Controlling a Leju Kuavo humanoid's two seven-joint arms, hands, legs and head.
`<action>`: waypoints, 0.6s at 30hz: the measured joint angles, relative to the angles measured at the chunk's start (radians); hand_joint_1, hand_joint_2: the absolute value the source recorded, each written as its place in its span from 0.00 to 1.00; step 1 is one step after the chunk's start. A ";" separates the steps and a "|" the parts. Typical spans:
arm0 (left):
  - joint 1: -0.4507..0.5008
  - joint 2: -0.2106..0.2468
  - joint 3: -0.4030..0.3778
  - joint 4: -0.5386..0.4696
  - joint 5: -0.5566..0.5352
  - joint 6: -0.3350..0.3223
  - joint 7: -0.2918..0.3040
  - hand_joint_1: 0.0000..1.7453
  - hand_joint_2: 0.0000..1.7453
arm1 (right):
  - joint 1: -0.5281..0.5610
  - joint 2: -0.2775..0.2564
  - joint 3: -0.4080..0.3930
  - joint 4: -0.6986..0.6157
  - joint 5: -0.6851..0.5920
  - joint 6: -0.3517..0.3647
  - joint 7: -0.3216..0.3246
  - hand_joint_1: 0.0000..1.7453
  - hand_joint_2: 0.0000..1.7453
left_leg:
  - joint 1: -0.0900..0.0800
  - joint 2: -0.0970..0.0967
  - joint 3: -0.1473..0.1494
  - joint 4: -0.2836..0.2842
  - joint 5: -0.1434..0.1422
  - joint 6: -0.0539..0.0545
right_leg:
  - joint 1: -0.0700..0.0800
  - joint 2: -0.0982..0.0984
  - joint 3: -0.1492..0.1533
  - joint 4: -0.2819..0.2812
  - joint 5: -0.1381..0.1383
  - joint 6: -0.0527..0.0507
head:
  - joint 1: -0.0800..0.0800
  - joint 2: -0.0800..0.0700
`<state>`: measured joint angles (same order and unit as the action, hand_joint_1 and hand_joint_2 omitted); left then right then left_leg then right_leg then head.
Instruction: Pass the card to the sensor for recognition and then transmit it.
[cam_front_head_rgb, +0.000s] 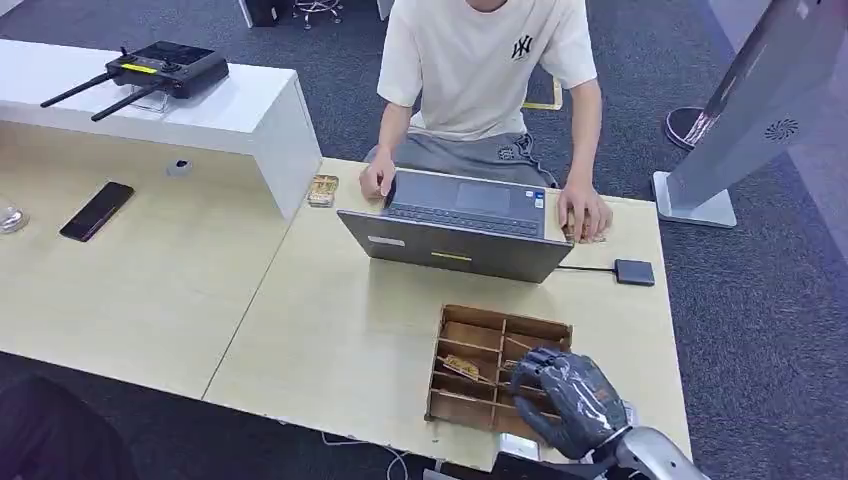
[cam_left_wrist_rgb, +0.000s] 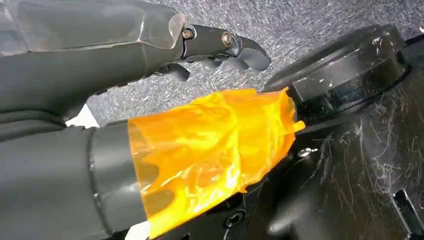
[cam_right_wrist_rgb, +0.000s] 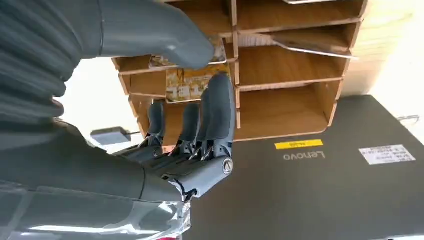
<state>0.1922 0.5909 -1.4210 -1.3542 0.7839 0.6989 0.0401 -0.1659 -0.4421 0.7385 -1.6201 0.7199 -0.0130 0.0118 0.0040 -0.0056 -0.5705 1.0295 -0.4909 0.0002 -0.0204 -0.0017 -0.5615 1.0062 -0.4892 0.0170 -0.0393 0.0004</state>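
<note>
Right hand (cam_front_head_rgb: 568, 398), fingers (cam_right_wrist_rgb: 218, 107) spread, holding nothing, over box (cam_front_head_rgb: 492, 335); laptop (cam_front_head_rgb: 455, 245) and person (cam_front_head_rgb: 480, 70) behind; pale counter (cam_front_head_rgb: 330, 330), grey carpet (cam_front_head_rgb: 760, 330).

Even, bright overhead light falls across the pale desk (cam_front_head_rgb: 330, 330), leaving only soft, short shadows under the laptop (cam_front_head_rgb: 455, 245). In the right wrist view, the desk beyond the right hand (cam_right_wrist_rgb: 190, 145) burns out to near white, while the thumb closest to the lens goes soft. In the left wrist view, orange film (cam_left_wrist_rgb: 210, 155) glares beside the left hand (cam_left_wrist_rgb: 220, 47).
</note>
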 joint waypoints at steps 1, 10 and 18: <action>-0.001 0.000 -0.002 0.000 -0.001 0.000 0.000 0.00 0.00 | -0.002 0.000 0.000 0.002 0.003 -0.001 0.002 0.52 1.00 | 0.000 0.000 0.000 0.000 0.000 0.000 | 0.000 0.000 0.000 0.000 0.000 0.000 | 0.000 0.000; -0.003 0.000 -0.012 0.000 -0.003 0.000 0.001 0.00 0.00 | -0.008 0.000 0.000 0.013 0.006 -0.005 0.006 0.48 1.00 | 0.000 0.000 0.000 0.000 0.000 0.000 | 0.000 0.000 0.000 0.000 0.000 0.000 | 0.000 0.000; -0.002 0.001 -0.013 0.000 -0.030 0.000 0.019 0.00 0.00 | -0.008 0.000 0.000 0.021 0.019 -0.009 0.009 0.50 1.00 | 0.000 0.000 0.000 0.000 0.000 0.000 | 0.000 0.000 0.000 0.000 0.000 0.000 | 0.000 0.000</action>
<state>0.1898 0.5920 -1.4340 -1.3542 0.7538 0.6989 0.0595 -0.1738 -0.4421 0.7385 -1.5992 0.7393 -0.0221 0.0210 0.0039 -0.0056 -0.5704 1.0295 -0.4909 0.0002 -0.0204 -0.0017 -0.5614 1.0062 -0.4892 0.0170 -0.0393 0.0004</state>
